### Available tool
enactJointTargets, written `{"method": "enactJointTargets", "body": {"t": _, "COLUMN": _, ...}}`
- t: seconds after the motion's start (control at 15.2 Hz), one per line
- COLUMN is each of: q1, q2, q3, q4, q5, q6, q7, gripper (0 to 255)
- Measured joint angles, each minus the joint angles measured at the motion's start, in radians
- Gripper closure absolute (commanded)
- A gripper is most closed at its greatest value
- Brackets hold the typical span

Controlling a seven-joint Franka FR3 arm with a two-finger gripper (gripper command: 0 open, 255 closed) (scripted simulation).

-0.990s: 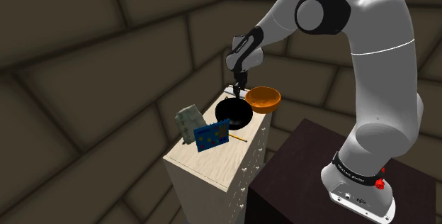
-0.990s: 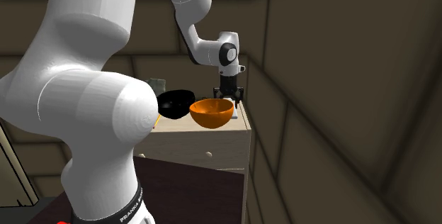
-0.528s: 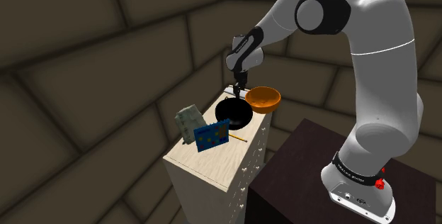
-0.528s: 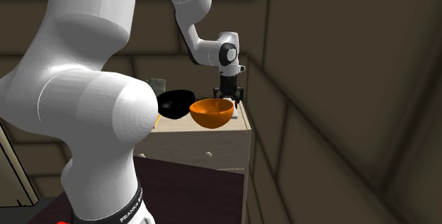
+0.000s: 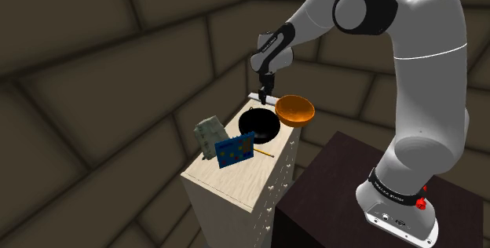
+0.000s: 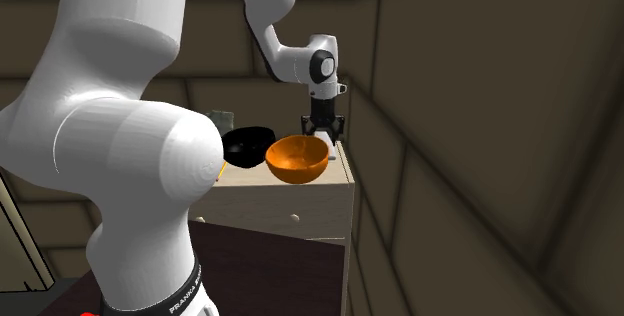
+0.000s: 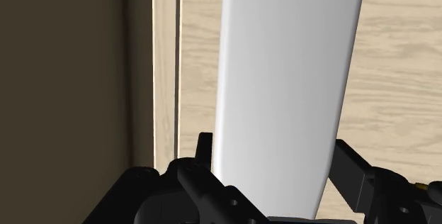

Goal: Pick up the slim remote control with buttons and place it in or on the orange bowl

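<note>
Pale wood-grain desk [image 5: 235, 177] lies under my claw [image 7: 273, 144], its edge close alongside. The round orange bowl [image 5: 295, 111] sits just beside the claw, a short hop over. The slim, plain white remote [image 7: 287, 81] runs between my fingers [image 7: 350, 169], long axis straight ahead of me. I'm closed across its narrow width, both fingers against its long sides. Next, I judge: carry it sideways over the bowl.

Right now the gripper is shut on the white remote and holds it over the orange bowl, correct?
Not quite: the gripper is shut on the white remote, but the wrist view shows it over the wooden cabinet top near its edge, beside the orange bowl, not over it.
</note>
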Motion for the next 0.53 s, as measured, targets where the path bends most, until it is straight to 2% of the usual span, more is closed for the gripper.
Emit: {"method": "enactJointTargets", "body": {"t": 0.53, "q1": 0.008, "q2": -0.071, "q3": -0.011, "q4": 0.014, "q5": -0.02, "q6": -0.084, "q7": 0.012, "gripper": 255}}
